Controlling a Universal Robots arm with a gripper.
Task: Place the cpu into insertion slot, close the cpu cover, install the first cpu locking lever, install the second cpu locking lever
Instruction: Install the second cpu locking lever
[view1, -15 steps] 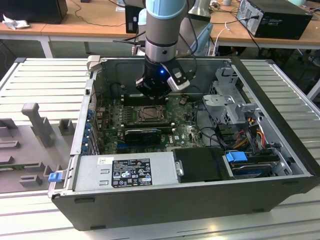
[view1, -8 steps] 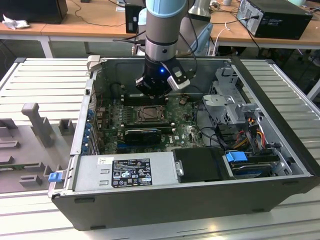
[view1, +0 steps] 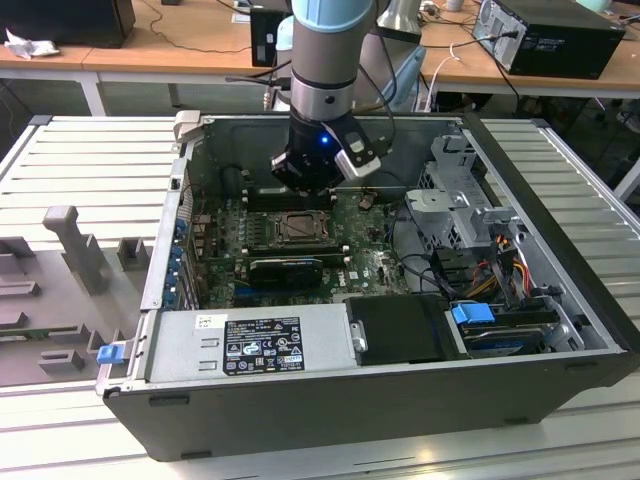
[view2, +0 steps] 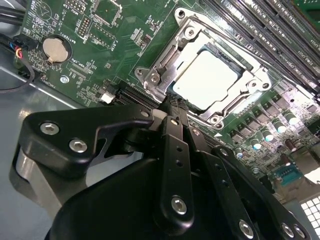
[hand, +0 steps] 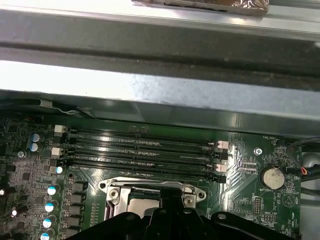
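Observation:
The cpu (view2: 207, 80) lies flat in the insertion slot (view1: 297, 227), its pale silvery face showing through the window of the cpu cover (view2: 172, 47). The cover's silver frame lies down around the chip. My gripper (view2: 172, 102) hangs just above the socket's far edge with its black fingers drawn together at the tips, shut, and nothing shows between them. In the exterior view the gripper (view1: 305, 188) is inside the open computer case, right behind the socket. In the first wrist view the cover (hand: 150, 186) and the gripper (hand: 167, 202) are close together.
Long black memory slots (hand: 145, 147) run beside the socket. A coin battery (view2: 55, 49) sits on the green board. The case's metal wall (hand: 150, 95) is close behind. A drive cage (view1: 460, 200), cables (view1: 500, 260) and the power supply (view1: 250, 345) crowd the case.

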